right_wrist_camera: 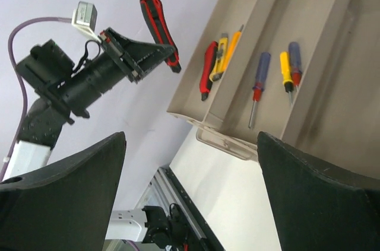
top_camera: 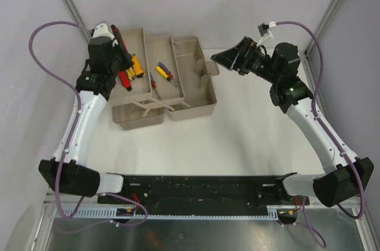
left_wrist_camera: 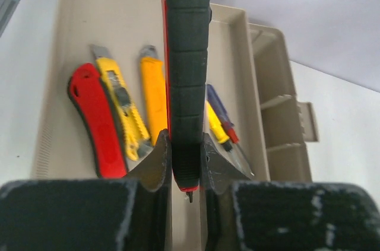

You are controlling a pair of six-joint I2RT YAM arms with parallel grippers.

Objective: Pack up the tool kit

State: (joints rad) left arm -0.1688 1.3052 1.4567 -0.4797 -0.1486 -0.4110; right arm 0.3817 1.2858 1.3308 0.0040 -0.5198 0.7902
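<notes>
The left gripper hangs over the left end of the toolbox, jaws clamped on a red-and-black cutter. The right gripper hovers right of the toolbox, jaws spread wide, empty.

The near half of the left tray of the open beige plastic toolbox is filled by a red cutter and two yellow cutters; its far half is left bare. Entry from above is blocked by the left gripper, clamped on a red-and-black cutter. The deep right compartment is left open, the wide-spread right gripper being held near its rim. Nearer, a stretch of white tabletop is left free.
</notes>
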